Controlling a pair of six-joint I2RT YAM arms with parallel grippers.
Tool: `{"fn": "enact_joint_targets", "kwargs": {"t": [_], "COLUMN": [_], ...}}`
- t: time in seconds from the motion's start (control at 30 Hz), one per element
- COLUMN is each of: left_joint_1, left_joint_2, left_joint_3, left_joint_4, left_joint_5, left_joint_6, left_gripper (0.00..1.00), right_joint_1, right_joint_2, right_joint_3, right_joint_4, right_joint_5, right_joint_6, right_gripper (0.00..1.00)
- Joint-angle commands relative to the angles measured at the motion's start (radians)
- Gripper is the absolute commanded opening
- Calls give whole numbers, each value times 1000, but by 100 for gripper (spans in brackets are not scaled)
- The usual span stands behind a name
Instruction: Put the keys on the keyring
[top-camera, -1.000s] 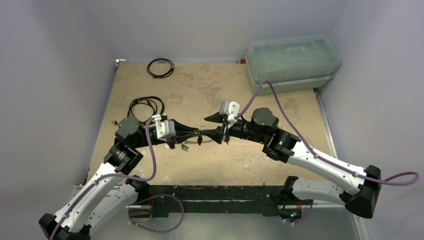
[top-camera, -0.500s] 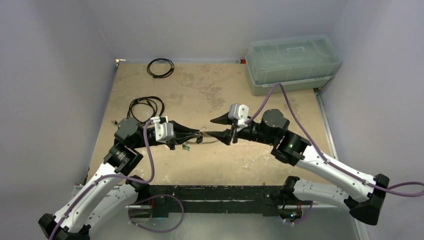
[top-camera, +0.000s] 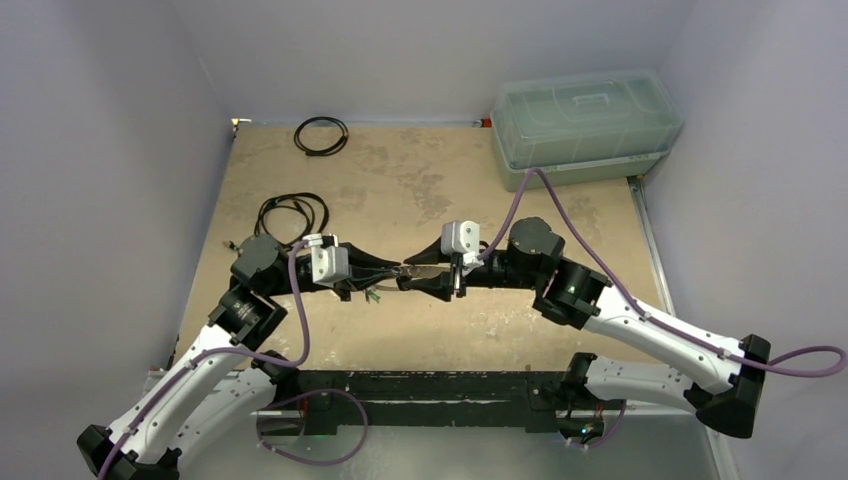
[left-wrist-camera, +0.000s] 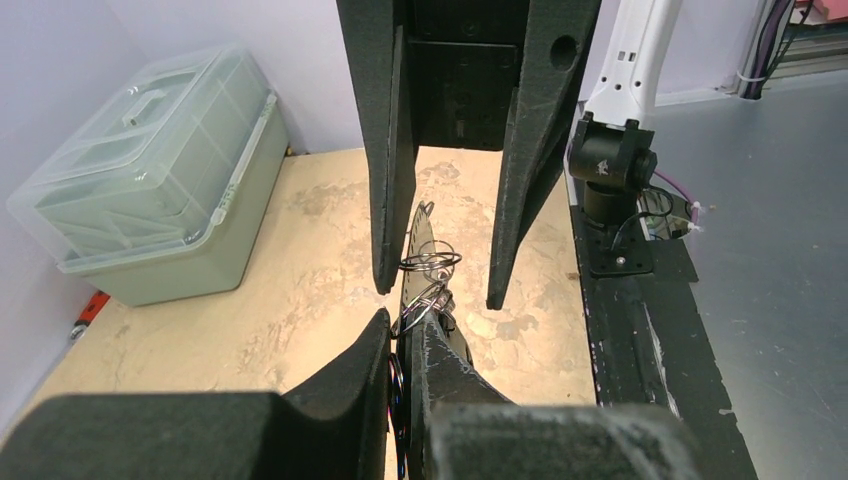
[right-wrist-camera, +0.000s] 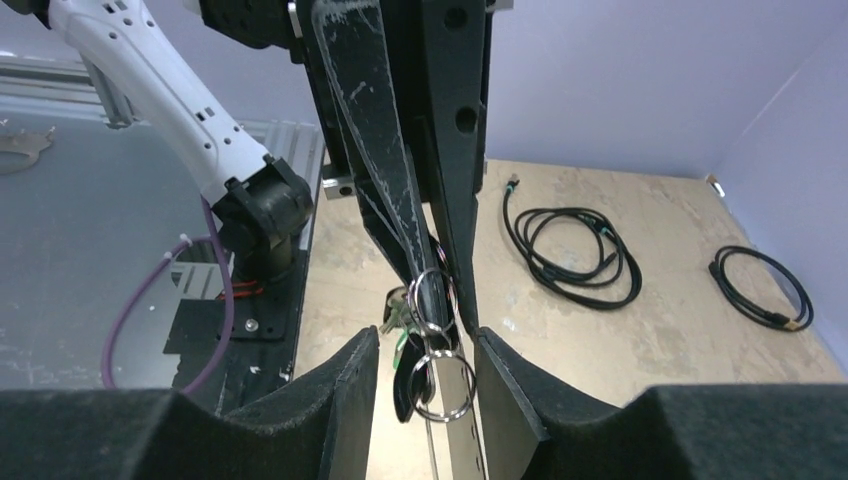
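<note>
The right gripper (right-wrist-camera: 425, 340) is returning from 3 o'clock, its 2 fingers partly open and closing around the silver-grey oval metal keyring (right-wrist-camera: 442, 388). The left gripper (left-wrist-camera: 405, 325) is clamping that keyring above mid-table. Small green-tagged keys (right-wrist-camera: 400, 335) are dangling there, so threading is probably resuming.

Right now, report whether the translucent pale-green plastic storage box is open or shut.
Shut. The clear lid sits flat and flush on the green base in both top and left-wrist views.

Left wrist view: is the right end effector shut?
No, the right end effector is partly open, fingers apart either side of the keyring.
</note>
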Motion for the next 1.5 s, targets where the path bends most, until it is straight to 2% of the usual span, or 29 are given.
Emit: {"fn": "enact_joint_targets", "kwargs": {"t": [0.0,0.2,0.3,0.6,0.83,1.03,1.07,1.2,1.47], "left_joint_1": [0,-1,0,-1,0,-1,-1,-1,-2], "left_joint_2": [1,1,1,0,5,25,23,9,-25], "left_joint_3": [44,44,45,44,47,60,63,60,56], "left_joint_4": [60,59,60,64,50,5,-6,-30,-52], "left_joint_5": [14,15,21,38,39,16,4,-31,-88], "left_joint_6": [-4,-7,-7,-12,-5,25,33,56,83], "left_gripper": [0,0,0,0,0,0,2,21,45], "right_joint_1": [27,32,33,35,35,36,36,35,30], "right_joint_2": [5,-4,10,49,76,101,98,97,98], "right_joint_3": [64,70,74,76,91,109,109,103,79], "right_joint_4": [14,18,13,33,12,-11,-6,72,156], "right_joint_5": [-1,47,42,35,23,60,75,91,221], "right_joint_6": [-29,-46,-47,-49,-55,-23,-9,137,348], "right_gripper": [43,42,35,25,0,0,0,0,0]}}
